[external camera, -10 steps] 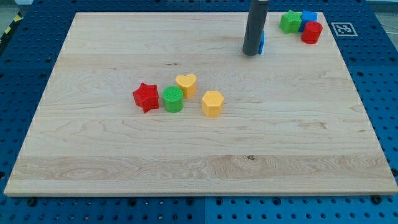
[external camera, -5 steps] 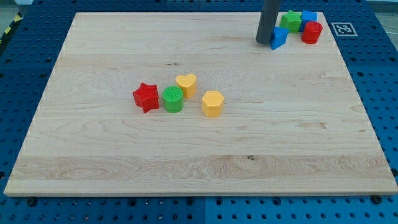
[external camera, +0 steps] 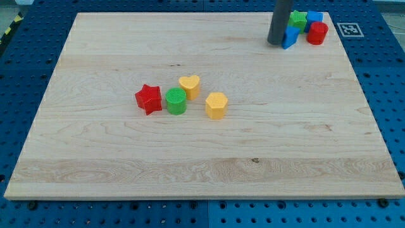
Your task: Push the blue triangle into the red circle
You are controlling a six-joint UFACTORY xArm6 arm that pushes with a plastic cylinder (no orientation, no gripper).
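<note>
The blue triangle (external camera: 291, 37) lies near the view's top right, touching the right side of my dark rod. My tip (external camera: 276, 43) rests on the board just left of it. The red circle (external camera: 317, 32) stands a short way to the right of the triangle, with a small gap between them. A green block (external camera: 296, 19) sits just above the triangle and a blue block (external camera: 314, 17) sits above the red circle.
A cluster sits left of centre: a red star (external camera: 149, 99), a green cylinder (external camera: 176, 101), a yellow heart (external camera: 189, 85) and a yellow hexagon (external camera: 216, 105). The board's top edge and right edge (external camera: 361, 69) run close to the top-right group.
My tip has moved right along the top of the board, pushing the blue triangle right, closer to the red circle and the green block.
</note>
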